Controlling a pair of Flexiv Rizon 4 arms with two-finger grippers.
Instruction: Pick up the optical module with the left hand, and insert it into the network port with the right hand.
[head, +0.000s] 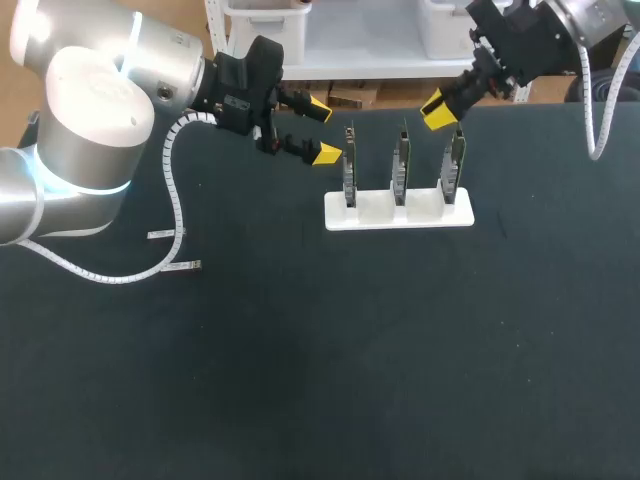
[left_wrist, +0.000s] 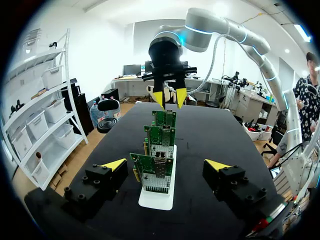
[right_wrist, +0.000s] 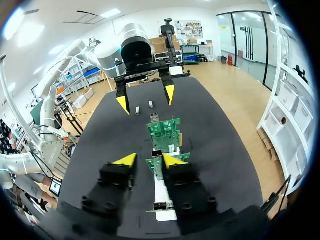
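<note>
Lying on the table (head: 300, 380): the far optical module (head: 160, 235) and the near optical module (head: 183, 266), two small silvery pieces, are resting flat at the left. They are close together but not touching, and well apart from the stand and from both grippers.
Stand: a white stand (head: 400, 215) is sitting toward the far side, a little right of the middle. It is carrying three green circuit boards upright in a row running left to right.
Boards: the left board (head: 349, 170), middle board (head: 399, 165) and right board (head: 455, 165) are standing apart from one another.
Port: a metal network port (left_wrist: 159, 171) is showing on the left board, facing the left gripper.
Left gripper (head: 320, 131): it is hovering just left of the left board, pointing along the row. Its fingers are spread wide and are holding nothing.
Right gripper (head: 438, 108): it is hanging just above the right board's top edge. Its fingers are standing a narrow gap apart and are pinching nothing.
</note>
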